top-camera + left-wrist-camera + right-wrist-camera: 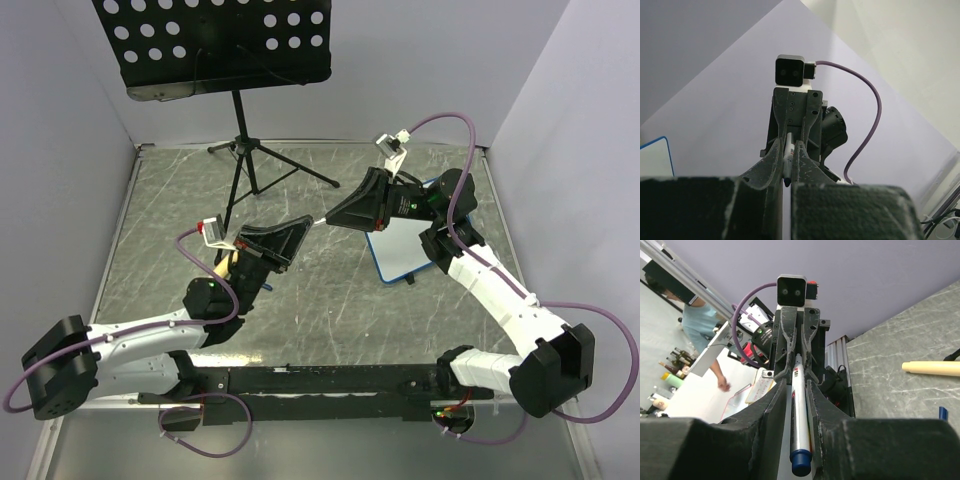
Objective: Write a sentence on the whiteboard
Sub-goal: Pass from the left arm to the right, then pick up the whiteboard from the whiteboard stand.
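1 marker [799, 410], 1 whiteboard [400, 255]; R hand [338, 213] clamps marker; L hand [300, 226] near-closed, grip unclear.

Open room low in middle, over table [330, 310]. Blocked upper middle by music stand [228, 75] legs, right by whiteboard [403, 252].

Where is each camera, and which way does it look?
Top external: high behind the robot, looking down at the table, whiteboard and music stand; the left arm and right arm show, left claw facing right claw.
Left wrist: on the left arm, looking along its claw at the right claw and its camera.
Right wrist: on the right arm, looking along its claw back at the left claw.
Shared: both wrist views see the same marker between the claws, from opposite ends.
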Robot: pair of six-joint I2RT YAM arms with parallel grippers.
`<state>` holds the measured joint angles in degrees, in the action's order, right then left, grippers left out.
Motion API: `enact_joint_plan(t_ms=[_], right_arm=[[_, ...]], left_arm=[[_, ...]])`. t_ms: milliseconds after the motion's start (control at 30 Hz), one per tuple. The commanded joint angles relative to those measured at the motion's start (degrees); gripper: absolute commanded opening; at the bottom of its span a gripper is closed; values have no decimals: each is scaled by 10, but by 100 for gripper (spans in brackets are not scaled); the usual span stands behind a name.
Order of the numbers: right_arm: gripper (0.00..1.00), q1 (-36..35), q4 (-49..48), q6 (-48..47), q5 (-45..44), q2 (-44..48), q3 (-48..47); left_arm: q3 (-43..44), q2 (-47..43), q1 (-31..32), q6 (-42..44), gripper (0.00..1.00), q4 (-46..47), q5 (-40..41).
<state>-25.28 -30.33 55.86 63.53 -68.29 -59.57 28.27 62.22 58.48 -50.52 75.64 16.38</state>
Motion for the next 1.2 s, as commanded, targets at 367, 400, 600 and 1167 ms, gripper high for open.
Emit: enact_joint_plan(t_ms=[367,400,600,1167], right_arm=[[10,-4,-15,-3,20,6,-24],[4,-4,-16,-4,22,6,-26],[0,4,11,-46,27,11,-31],[0,215,425,-581,-125,186,14]], left_arm=[[20,17,1,-18,1,94,-1],[21,17,1,-19,1,92,-2],[21,10,-3,-25,27,73,-9],[108,-152,-183,-12,97,-633,-272]])
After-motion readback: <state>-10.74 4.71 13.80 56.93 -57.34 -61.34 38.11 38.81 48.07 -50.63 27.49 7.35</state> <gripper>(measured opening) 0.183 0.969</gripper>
